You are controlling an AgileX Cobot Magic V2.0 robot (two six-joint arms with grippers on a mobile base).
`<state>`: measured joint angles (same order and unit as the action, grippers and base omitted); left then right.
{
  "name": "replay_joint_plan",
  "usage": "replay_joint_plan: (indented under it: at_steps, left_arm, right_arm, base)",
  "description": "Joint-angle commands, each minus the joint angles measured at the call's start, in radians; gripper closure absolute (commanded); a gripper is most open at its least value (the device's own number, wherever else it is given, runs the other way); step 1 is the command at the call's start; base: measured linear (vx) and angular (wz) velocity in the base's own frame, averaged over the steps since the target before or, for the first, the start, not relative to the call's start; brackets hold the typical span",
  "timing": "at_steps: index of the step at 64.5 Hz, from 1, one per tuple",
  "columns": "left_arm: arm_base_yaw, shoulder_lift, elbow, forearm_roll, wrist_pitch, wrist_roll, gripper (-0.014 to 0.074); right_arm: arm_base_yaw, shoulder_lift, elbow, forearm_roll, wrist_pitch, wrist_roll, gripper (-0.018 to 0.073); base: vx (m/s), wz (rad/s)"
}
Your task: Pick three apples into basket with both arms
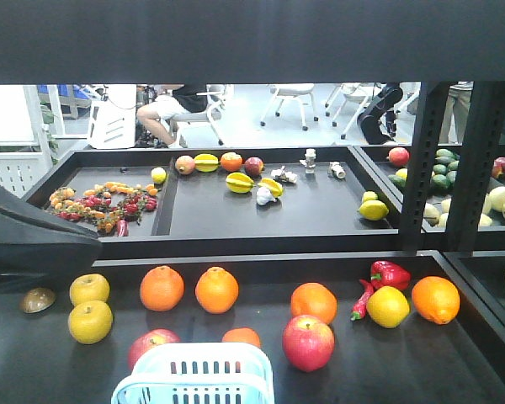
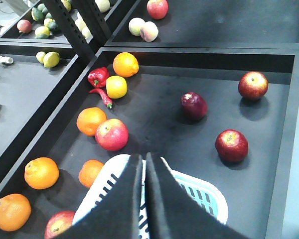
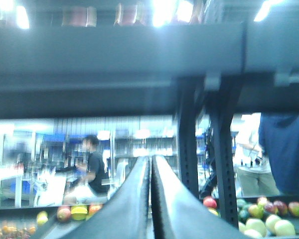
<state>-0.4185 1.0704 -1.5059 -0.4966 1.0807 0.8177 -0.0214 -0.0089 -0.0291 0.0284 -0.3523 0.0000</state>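
Above the basket point(image 2: 220, 209), the left fingers point(image 2: 122, 199) hang pressed together.

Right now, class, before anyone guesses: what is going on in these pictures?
A two-armed robot faces a tray of fruit. Its left claw is shut, empty, and hangs over the basket. Its right claw is shut too, holds nothing, and points out at the room. Red apples lie loose on the tray among oranges. None shows in the basket, though the claw hides much of it.
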Motion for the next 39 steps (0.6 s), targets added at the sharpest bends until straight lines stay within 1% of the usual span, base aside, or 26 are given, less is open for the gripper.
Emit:
replay_joint_plan:
  at_steps: [1,3,4,9,14,19,23,25,33,39]
  left_arm:
    - [-0.005,-0.013,-0.028,-0.031,-0.051,-0.008,0.0604]
    - [-0.005,-0.013,-0.028,-0.031,-0.051,-0.008,0.0604]
    - [-0.005,-0.013,-0.028,-0.031,-0.051,-0.008,0.0604]
    - [-0.005,-0.011,-0.028,-0.031,-0.051,-0.008,0.0604]
    - [-0.005,-0.011,-0.028,-0.031,-0.051,-0.008,0.0604]
    - [-0.005,-0.011,-0.028,-0.031,-0.051,-0.008,0.0604]
    - [-0.005,-0.011,-0.028,-0.031,-0.051,-0.008,0.0604]
    - [-0.005,-0.011,-0.028,-0.031,-0.051,-0.008,0.0604]
    - [-0.005,-0.011,-0.028,-0.031,-0.051,-0.008,0.0604]
    - [-0.005,-0.011,-0.028,-0.031,-0.051,-0.008,0.0604]
  right_arm:
    - [-0.005,0.063,-0.199,0.019,0.302,-0.046,0.0561]
    - [-0.005,0.106,-0.265,0.001,0.443,-0.076,0.0561]
    - [-0.005,0.126,-0.299,-0.007,0.538,-0.096,0.0561]
    - [-0.005,0.260,-0.498,-0.052,0.827,-0.128,0.0561]
    - [-0.005,0.426,-0.672,-0.072,1.079,-0.126,0.0561]
    - [-0.003,0.559,-0.828,-0.072,1.256,-0.126,0.0561]
    - [-0.003,0.641,-0.918,-0.054,1.340,-0.126,0.0561]
    - [-0.003,0.677,-0.948,-0.042,1.358,-0.126,0.0561]
    - [-0.003,0.757,-1.028,0.027,1.380,-0.126,0.0561]
    - [-0.003,0.792,-1.038,0.079,1.350,-0.148,0.0560]
  base:
    - [0.00,0.00]
    - [0.00,0.00]
    - [0.00,0.00]
    - [0.00,0.00]
    - [0.00,0.00]
    - [0.00,0.00]
    - [0.00,0.00]
    - [0.00,0.00]
    - [0.00,0.00]
    - [0.00,0.00]
